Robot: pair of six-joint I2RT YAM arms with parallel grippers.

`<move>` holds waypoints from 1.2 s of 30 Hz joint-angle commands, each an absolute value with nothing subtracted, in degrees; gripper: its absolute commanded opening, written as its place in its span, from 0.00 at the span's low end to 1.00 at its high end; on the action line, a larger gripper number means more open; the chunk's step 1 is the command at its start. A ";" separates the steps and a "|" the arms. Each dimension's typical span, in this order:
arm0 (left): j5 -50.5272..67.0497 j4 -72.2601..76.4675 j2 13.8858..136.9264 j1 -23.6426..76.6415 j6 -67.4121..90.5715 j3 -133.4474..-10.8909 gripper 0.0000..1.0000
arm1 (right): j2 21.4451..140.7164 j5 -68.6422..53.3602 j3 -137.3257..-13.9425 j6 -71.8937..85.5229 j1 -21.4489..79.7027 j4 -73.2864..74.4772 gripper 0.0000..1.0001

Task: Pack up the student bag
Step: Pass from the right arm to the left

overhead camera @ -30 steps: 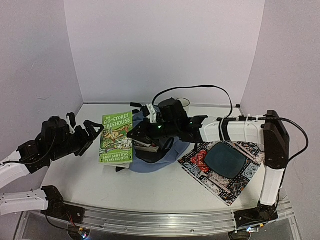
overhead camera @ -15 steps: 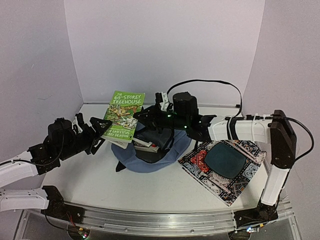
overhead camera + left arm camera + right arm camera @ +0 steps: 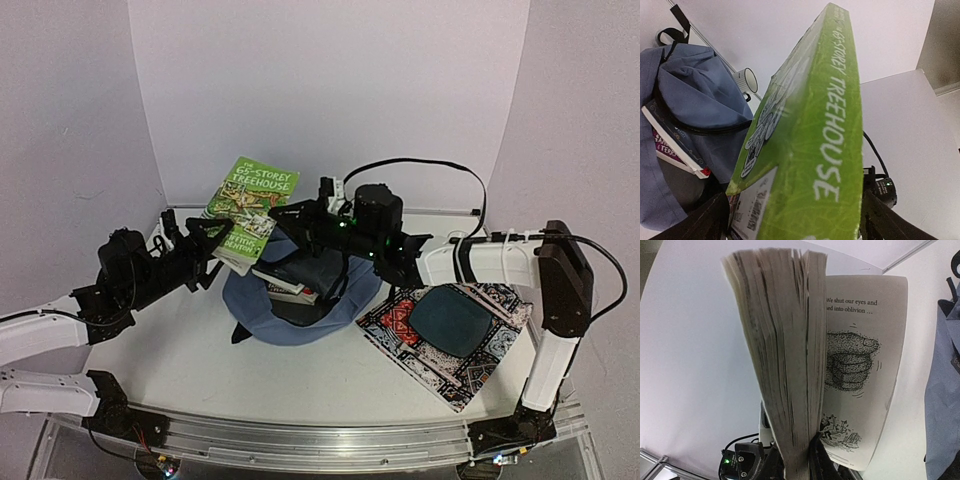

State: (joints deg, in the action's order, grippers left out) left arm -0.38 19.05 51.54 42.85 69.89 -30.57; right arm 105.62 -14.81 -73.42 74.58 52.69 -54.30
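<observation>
The student bag (image 3: 300, 312) lies open in the middle of the table, slate-blue, with books (image 3: 284, 284) in its mouth; it also shows in the left wrist view as the bag (image 3: 695, 95). A green paperback (image 3: 251, 204) hangs tilted in the air above the bag's left side. My right gripper (image 3: 298, 216) is shut on its page block (image 3: 785, 365), its fingers (image 3: 771, 466) pinching the right edge, and one page hangs loose. My left gripper (image 3: 206, 240) stands open round the green spine (image 3: 830, 150), its fingers (image 3: 884, 221) flanking it.
A patterned cloth mat (image 3: 432, 352) with a dark teal pad (image 3: 450, 318) lies at the right. A white mug (image 3: 746, 80) stands behind the bag near the back wall. The right arm's cable arcs over the bag.
The right gripper has lifted the green book from beside the bag up and back. The left gripper has risen to the book's spine and narrowed slightly.
</observation>
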 commanded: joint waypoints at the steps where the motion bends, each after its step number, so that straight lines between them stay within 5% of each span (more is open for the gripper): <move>1: 1.99 28.81 51.90 43.17 71.00 -30.69 0.88 | 101.03 -11.47 -72.39 76.95 52.71 -66.32 0.00; 13: 3.54 37.11 55.31 43.15 75.15 -30.30 0.59 | 103.11 -10.86 -71.84 78.39 52.82 -68.90 0.00; 22: -1.37 38.06 55.59 43.02 73.14 -29.83 0.13 | 101.82 -11.15 -69.78 73.34 52.33 -64.85 0.00; 26: -1.90 37.94 55.96 40.72 73.16 -29.11 0.00 | 100.12 -12.23 -69.64 67.18 51.08 -58.48 0.14; 36: 12.42 35.39 60.98 26.73 75.87 -31.00 0.00 | 97.67 -11.45 -78.55 39.48 46.76 -21.25 0.53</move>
State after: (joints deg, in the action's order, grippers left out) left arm 6.45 30.97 60.57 29.77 75.00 -28.34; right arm 100.81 -11.79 -71.77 55.99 48.82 -38.90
